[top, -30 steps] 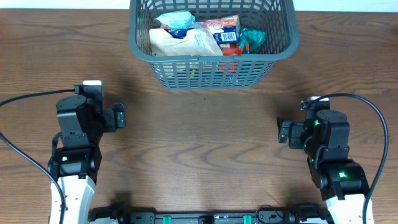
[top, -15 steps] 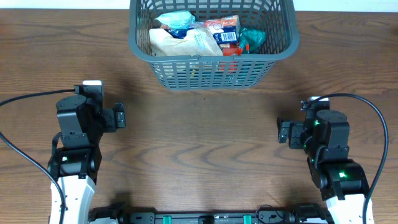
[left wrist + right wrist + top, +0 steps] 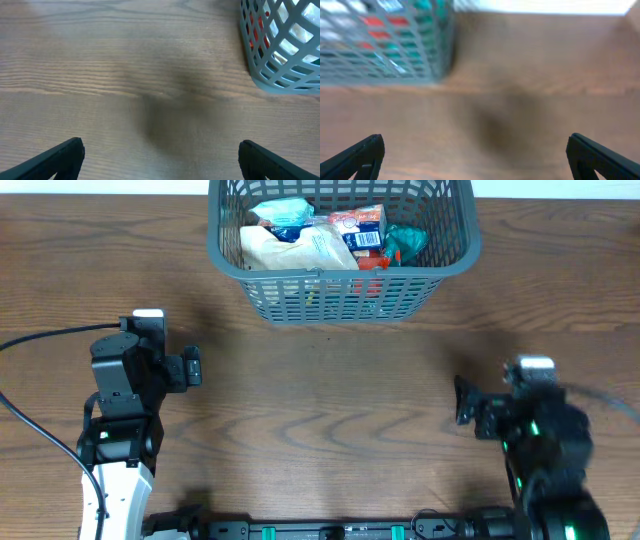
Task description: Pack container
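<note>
Container [image 3: 340, 298] sat at the far middle of the wooden surface [image 3: 320, 410], a dark grey basket with lattice walls, standing upright. Both arms were on the near side and well apart from it. Left jaws lay off its near-left corner and right jaws off its near-right corner, each pair pointing forward and down over the bare wood.

In the left wrist view the two dark fingertips [image 3: 65, 155] were spread wide with nothing between them, and a basket corner [image 3: 280, 55] showed at upper right. The right wrist view was blurred. Its fingertips [image 3: 365, 152] were also spread wide and empty, with the basket wall [image 3: 385, 50] at upper left. The right arm [image 3: 540, 440] was smeared in the overhead view.

Inside the container lay a beige pouch [image 3: 295, 248], a pale blue packet [image 3: 283, 212], a white and red packet [image 3: 360, 222] and a teal packet [image 3: 406, 240]. The packets carried print, but it was too small to read and no brand could be made out.
</note>
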Tool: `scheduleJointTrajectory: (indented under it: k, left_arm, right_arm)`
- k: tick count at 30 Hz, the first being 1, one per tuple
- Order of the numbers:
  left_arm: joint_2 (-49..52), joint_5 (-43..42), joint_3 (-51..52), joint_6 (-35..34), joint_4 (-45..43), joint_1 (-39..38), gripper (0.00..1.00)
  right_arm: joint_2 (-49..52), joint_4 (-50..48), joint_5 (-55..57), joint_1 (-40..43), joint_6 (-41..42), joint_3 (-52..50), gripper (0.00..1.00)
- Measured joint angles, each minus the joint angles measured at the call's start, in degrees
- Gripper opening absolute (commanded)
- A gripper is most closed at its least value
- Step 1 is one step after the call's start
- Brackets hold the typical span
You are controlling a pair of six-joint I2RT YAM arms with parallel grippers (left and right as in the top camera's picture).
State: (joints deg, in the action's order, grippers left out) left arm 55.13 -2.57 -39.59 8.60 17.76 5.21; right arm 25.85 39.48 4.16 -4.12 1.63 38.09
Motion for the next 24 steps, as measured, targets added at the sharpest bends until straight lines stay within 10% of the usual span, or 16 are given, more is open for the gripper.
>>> scheduleJointTrajectory:
  k: [9, 24]
  left_arm:
    - [0.0, 0.0, 0.0, -0.04, -0.02, 0.0, 0.99]
    - [0.0, 0.0, 0.0, -0.07, 0.0, 0.0, 0.99]
  right_arm:
    - [-21.73, -13.46, -2.12, -0.02, -0.83, -20.15, 0.99]
    - [-25.11, -34.86, -2.32, -4.07, -4.24, -37.33, 0.99]
